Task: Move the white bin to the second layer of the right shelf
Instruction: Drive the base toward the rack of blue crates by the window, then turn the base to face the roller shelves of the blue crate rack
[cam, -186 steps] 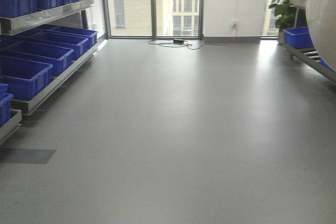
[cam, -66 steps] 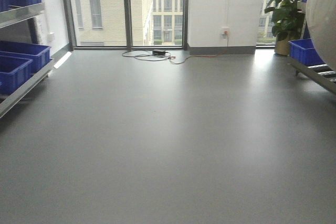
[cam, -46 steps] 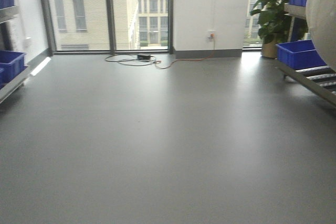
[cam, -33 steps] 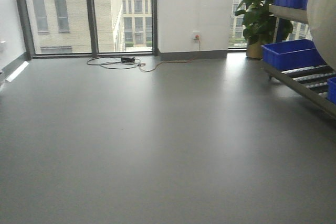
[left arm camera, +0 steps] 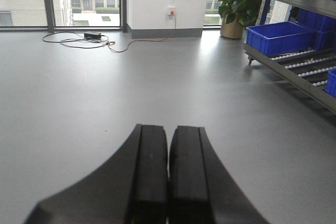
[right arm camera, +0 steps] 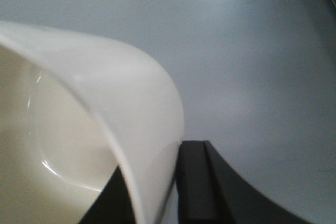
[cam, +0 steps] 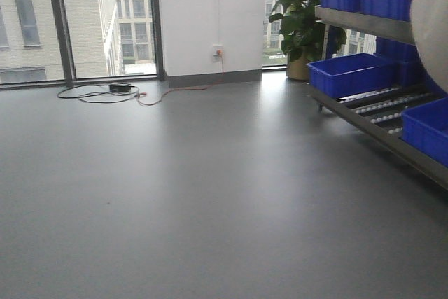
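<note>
Grey floor [cam: 210, 194] wide open ahead of us, windows [cam: 105, 26] behind it, and the shelf [cam: 364, 24] runs along our right, well apart from us. Its roller level [cam: 381, 108] shows a bare lane between the blue crates [cam: 346, 75], and we judge that gap our landing spot. The white bin [cam: 430, 26] rides high at our right, off the floor. Its wall is pinched by the right hand [right arm camera: 149, 166], one finger inside and one outside. A one-wall pinch lets the tub swing, so we want a slow, square approach. Then we carry the bin's base over the rail [cam: 371, 133] and set it flat on the rollers before releasing. Left hand [left arm camera: 169, 129] is empty, fingers pressed together, and best kept tucked clear.
</note>
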`<act>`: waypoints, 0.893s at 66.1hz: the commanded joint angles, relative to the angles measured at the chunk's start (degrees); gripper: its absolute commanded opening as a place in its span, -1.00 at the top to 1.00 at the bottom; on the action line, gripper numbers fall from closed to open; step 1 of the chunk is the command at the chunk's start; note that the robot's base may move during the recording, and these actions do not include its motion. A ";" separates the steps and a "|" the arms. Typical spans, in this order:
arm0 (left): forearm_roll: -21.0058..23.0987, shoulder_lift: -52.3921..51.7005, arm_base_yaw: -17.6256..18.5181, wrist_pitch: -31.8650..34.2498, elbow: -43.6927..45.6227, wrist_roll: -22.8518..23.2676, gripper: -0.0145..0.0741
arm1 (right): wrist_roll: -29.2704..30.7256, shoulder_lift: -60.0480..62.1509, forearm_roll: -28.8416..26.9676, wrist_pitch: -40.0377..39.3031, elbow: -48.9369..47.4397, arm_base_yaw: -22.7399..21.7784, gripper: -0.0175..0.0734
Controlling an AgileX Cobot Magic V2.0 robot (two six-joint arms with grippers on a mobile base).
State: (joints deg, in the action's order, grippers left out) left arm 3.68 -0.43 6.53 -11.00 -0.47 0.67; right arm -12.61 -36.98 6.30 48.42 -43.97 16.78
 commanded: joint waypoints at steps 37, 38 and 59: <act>0.25 -0.97 0.37 5.07 -1.56 0.56 0.48 | -0.10 0.02 0.61 -4.64 -1.71 -0.44 0.50; 0.25 -0.97 0.37 5.07 -1.56 0.56 0.48 | -0.10 0.02 0.61 -4.64 -1.71 -0.44 0.50; 0.25 -0.97 0.37 5.07 -1.56 0.56 0.48 | -0.10 0.02 0.61 -4.64 -1.71 -0.44 0.50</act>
State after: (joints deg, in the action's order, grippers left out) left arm 3.68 -0.43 6.53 -11.00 -0.47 0.67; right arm -12.61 -36.98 6.30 48.42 -43.97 16.78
